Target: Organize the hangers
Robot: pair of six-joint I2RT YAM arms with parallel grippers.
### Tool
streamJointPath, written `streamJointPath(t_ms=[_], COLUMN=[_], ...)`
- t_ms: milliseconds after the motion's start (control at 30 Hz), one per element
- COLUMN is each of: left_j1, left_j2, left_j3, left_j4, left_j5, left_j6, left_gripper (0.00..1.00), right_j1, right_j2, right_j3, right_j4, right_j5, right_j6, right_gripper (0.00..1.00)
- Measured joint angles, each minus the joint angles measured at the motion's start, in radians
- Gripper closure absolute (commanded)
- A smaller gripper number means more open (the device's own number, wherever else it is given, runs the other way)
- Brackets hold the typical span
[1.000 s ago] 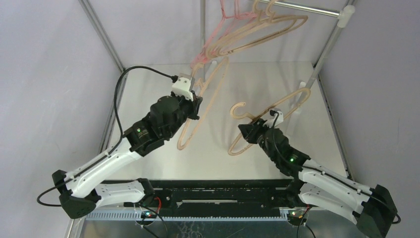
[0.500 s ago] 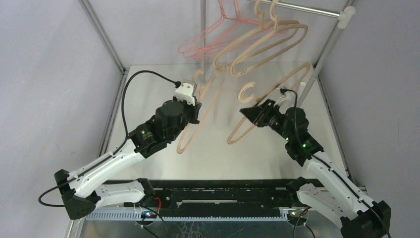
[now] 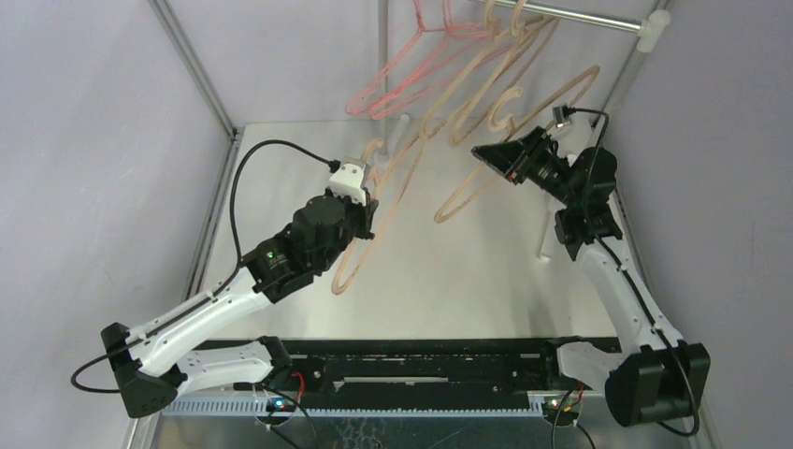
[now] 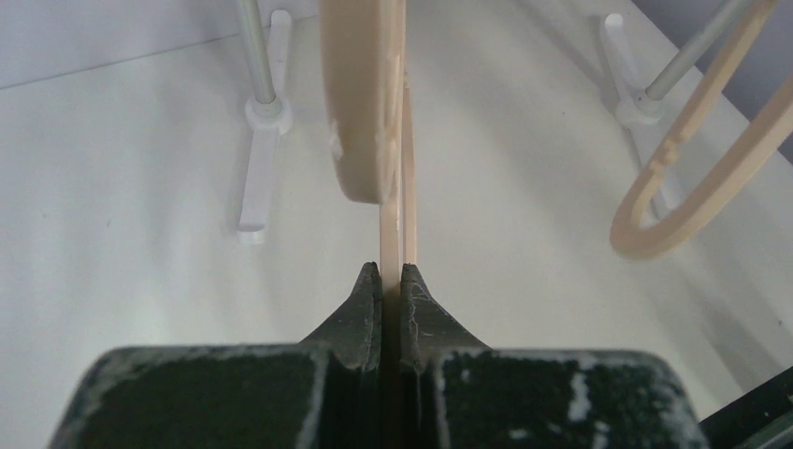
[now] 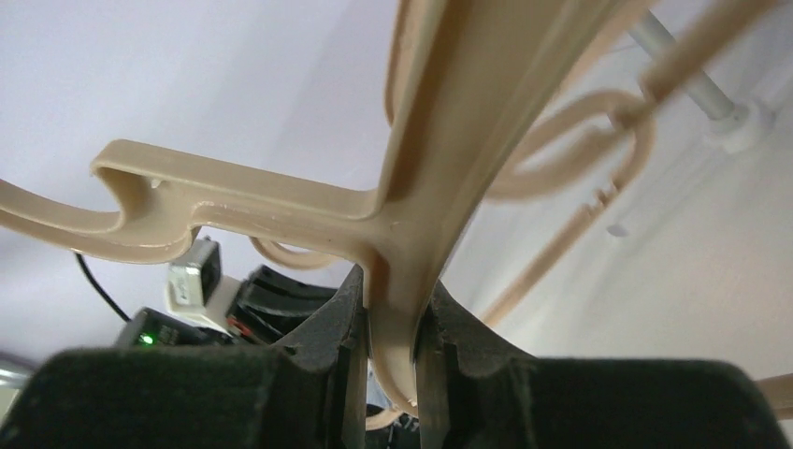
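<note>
**Hanger stock: partly racked, two items in hand**

- Rail [image 3: 580, 16], at 1 o'clock in the top view. It carries the hung stock.
  - Pink hangers [image 3: 385, 67]: at least one, possibly two, and the wires overlap too much to count.
  - Beige hangers [image 3: 465, 79]: at least two, hanging beside the pink ones and tilted.
- Left end effector [image 4: 392, 276], just toward 10 o'clock of centre.
  - Its jaws are closed to a thin slit on a narrow bar of the left hanger [image 4: 360, 94].
  - That hanger is beige and is held well up over the surface [image 3: 439, 271], well apart from the rail.
- Right end effector [image 5: 393, 290], at 2 o'clock and raised high.
  - Its jaws are pinched on the neck of the right hanger [image 5: 439, 168], also beige, just below the hook.
  - The hanger's upper end reaches near the rail. Whether the hook is over the rail cannot be told; it looks not yet seated.
- Surface: no loose hangers are seen lying on it.

Status, as a judgement: the task is past the middle. The rail already holds several hangers. Two placements are left to do. The right hanger is close to hanging and needs its hook brought over the rail and let go. The left hanger is already lifted and has yet to be brought to the rail.
</note>
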Motion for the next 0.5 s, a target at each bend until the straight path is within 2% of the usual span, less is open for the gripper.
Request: streamJointPath(t_ms=[300, 500], left_j1=[0.0, 0.0], left_j2=[-0.008, -0.008], left_j3=[-0.022, -0.022], left_j4=[0.006, 0.014], left_j5=[0.0, -0.001], left_j6=[-0.002, -0.007], left_gripper=[1.0, 1.0], right_j1=[-0.095, -0.188], right_j2=[0.192, 0.301], right_j3=[0.126, 0.203], right_j4=[0.2, 0.267], right_j5=[-0.138, -0.188], right_j6=[0.173, 0.262], right_gripper=[1.0, 1.0])
